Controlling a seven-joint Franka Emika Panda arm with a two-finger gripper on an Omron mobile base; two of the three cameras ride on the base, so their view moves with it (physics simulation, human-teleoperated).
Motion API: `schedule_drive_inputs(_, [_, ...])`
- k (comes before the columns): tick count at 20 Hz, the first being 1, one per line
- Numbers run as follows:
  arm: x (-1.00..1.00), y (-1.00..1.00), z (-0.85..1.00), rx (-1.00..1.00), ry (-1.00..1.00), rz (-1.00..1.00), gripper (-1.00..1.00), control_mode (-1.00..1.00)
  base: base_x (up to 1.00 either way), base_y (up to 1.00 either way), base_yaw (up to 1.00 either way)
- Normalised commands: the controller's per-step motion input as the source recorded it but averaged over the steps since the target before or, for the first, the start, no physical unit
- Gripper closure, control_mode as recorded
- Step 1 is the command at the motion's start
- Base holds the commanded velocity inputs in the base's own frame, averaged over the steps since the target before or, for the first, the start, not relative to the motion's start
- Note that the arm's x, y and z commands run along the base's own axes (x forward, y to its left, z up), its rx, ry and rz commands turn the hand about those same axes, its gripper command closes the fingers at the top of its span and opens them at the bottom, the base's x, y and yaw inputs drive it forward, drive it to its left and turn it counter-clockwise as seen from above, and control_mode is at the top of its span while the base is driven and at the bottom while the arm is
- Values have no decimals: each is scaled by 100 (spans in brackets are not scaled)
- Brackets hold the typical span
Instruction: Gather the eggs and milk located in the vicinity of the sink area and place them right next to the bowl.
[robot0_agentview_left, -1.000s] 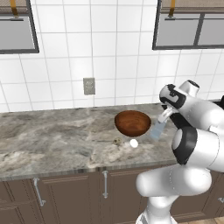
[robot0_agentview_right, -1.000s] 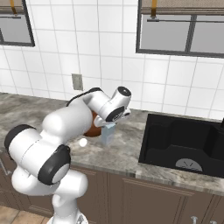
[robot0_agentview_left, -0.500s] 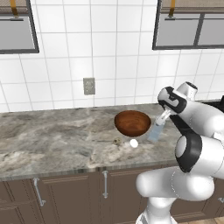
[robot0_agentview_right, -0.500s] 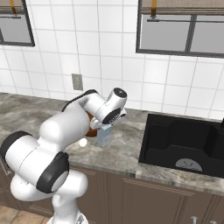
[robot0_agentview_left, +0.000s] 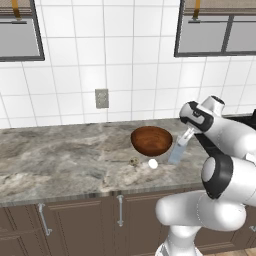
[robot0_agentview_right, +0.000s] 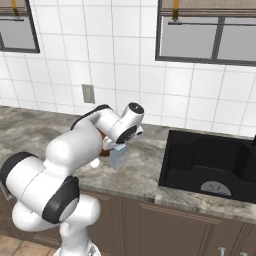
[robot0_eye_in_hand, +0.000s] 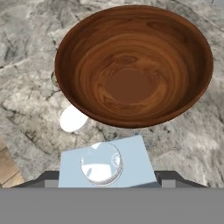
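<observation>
Bowl: on marble counter, mid-span. Milk: upright, just right of bowl, gripper at gabled top; grip unconfirmed. Egg: beside bowl's front. Step: milk placement, likely near done. Next: release, lift straight, avoid tipping.

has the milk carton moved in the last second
Yes, a little. The milk carton stays just right of the wooden bowl, tilted, near the egg; it has shifted left and toward the front edge.

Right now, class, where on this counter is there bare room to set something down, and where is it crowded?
Free: the marble counter left of the wooden bowl, below the wall outlet, and the strip between the milk carton and the black sink. Crowded: in front of the bowl, where the egg and carton sit close.
</observation>
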Motion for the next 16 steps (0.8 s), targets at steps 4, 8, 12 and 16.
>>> schedule_drive_inputs(4, [-2,0,-7,0,0,2,100,-100,0,0,0])
schedule_drive_inputs(8, [0,0,-6,0,-1,1,100,-100,0,0,0])
schedule_drive_inputs(12, [0,1,0,0,-11,0,100,-100,0,0,0])
schedule_drive_inputs(16, [0,9,0,0,-14,0,100,-100,0,0,0])
